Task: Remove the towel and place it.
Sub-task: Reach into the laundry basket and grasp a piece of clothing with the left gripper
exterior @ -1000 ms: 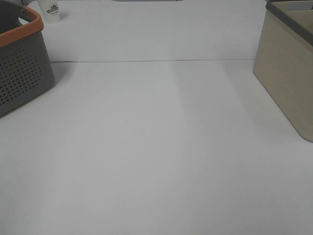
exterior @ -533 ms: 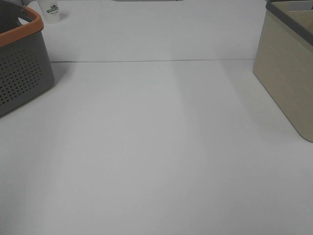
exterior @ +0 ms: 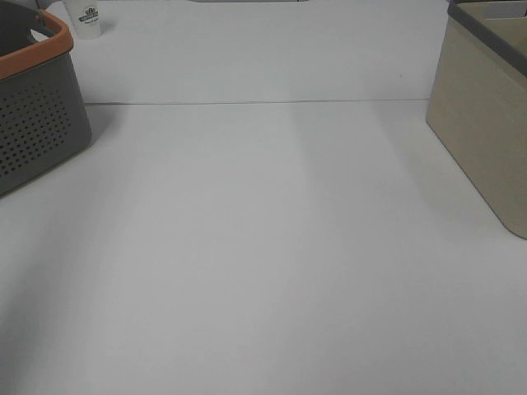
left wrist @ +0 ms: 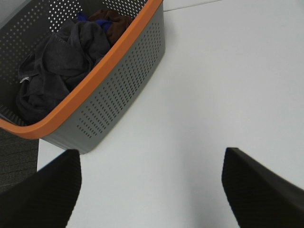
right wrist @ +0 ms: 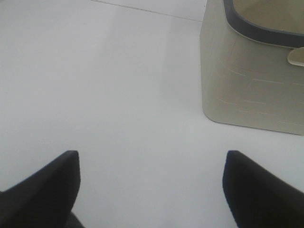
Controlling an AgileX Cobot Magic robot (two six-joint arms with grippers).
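the towel (left wrist: 57, 61) is found crumpled inside the grey basket (left wrist: 118, 99), against a brown cloth (left wrist: 114, 21), and is not yet removed. the left hand (left wrist: 151, 190) is held wide and empty over the desk (left wrist: 228, 85) near the basket; the right hand (right wrist: 151, 190), equally wide and empty, is held near the beige bin (right wrist: 247, 90). it is judged that the brown cloth could be dragged out, or the basket tipped, if tangled folds are pinched.
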